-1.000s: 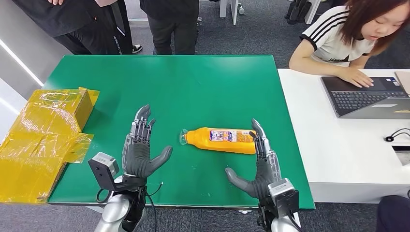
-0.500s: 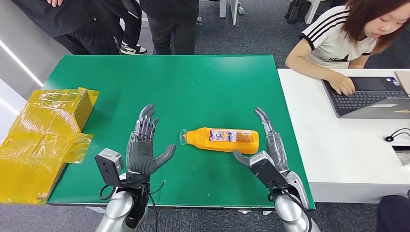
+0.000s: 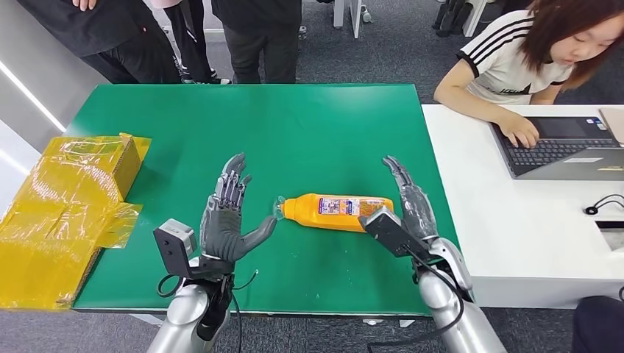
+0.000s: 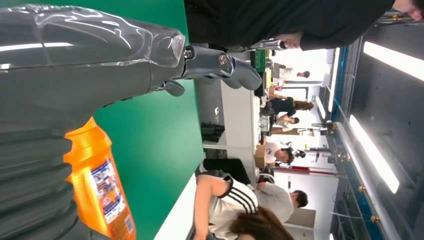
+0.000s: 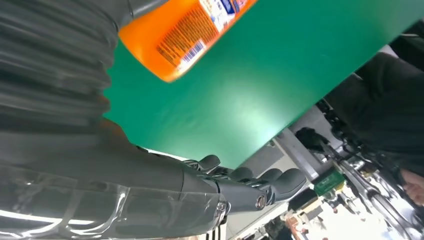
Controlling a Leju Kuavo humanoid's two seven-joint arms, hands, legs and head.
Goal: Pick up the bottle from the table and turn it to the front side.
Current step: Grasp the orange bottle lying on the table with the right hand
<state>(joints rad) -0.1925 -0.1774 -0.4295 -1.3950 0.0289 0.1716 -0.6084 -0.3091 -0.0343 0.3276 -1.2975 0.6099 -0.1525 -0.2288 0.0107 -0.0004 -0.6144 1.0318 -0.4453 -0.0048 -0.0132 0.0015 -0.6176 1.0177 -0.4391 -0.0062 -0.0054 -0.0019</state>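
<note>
1. On the green table (image 3: 316, 125), the orange plastic bottle with a printed label (image 3: 338, 212) lies on its side, near the middle.
2. Just left of the bottle's clear cap end, the left hand (image 3: 227, 220) is spread wide and holds nothing.
3. At the bottle's flat end, the right hand (image 3: 401, 213) is spread wide too, beside it.
4. Past the table's far edge, people in dark clothes (image 3: 147, 37) stand.
</note>
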